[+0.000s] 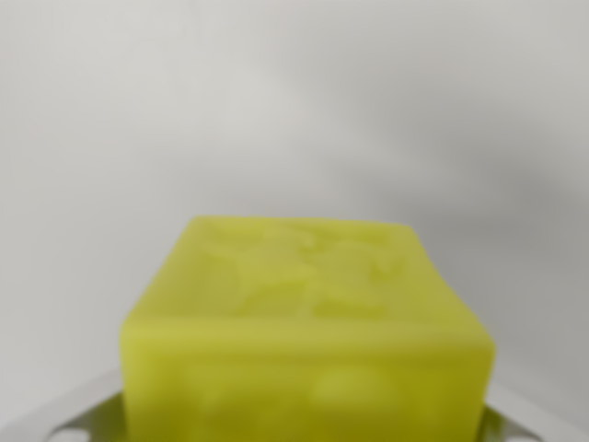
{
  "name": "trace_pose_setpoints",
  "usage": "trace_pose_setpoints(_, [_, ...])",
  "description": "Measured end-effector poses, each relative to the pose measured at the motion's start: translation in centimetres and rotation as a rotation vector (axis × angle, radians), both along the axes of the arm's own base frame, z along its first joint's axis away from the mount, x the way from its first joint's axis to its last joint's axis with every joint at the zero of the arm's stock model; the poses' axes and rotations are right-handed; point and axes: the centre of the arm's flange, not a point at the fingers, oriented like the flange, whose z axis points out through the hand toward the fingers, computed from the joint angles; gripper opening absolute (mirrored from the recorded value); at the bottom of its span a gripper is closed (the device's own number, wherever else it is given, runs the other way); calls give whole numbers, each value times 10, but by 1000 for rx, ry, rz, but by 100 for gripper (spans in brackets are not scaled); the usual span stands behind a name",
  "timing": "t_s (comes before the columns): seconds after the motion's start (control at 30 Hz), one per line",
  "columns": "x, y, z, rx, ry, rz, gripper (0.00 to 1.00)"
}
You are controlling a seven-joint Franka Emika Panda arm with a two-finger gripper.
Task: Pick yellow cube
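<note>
Although only the wrist view is on hand, it settles the main relation well enough: the yellow cube (308, 341) fills the lower centre of the frame, very close to the camera and out of focus, with its top face tilting away toward the middle of the picture and its near face running off the bottom edge. Pale grey shapes at the lower left corner (69, 419) and lower right corner (529, 414) flank the block just beside its lower edges; they look like parts of the gripper, though the blur leaves that a judgement and not a certainty. If they are the fingers, the cube sits between them, centred on the wrist view's midline, and no sideways correction seems called for. The block shows no clear long axis; its faces look roughly equal, square to the camera, with the near edge running level across the frame. How far the jaws stand apart cannot be told, since the fingertips themselves are out of the picture and no contact line with the cube's sides is visible; whether they are clamped on the block or merely straddling it is likewise unclear. Behind the cube, the upper half of the frame is plain grey-white surface (294, 101), blurred and bare of any other thing.
</note>
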Motion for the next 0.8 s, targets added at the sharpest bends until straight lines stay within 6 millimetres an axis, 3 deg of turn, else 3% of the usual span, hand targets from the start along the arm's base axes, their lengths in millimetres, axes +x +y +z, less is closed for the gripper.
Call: trace_pose_setpoints(0.8, [0,0,60,0,0,0,0])
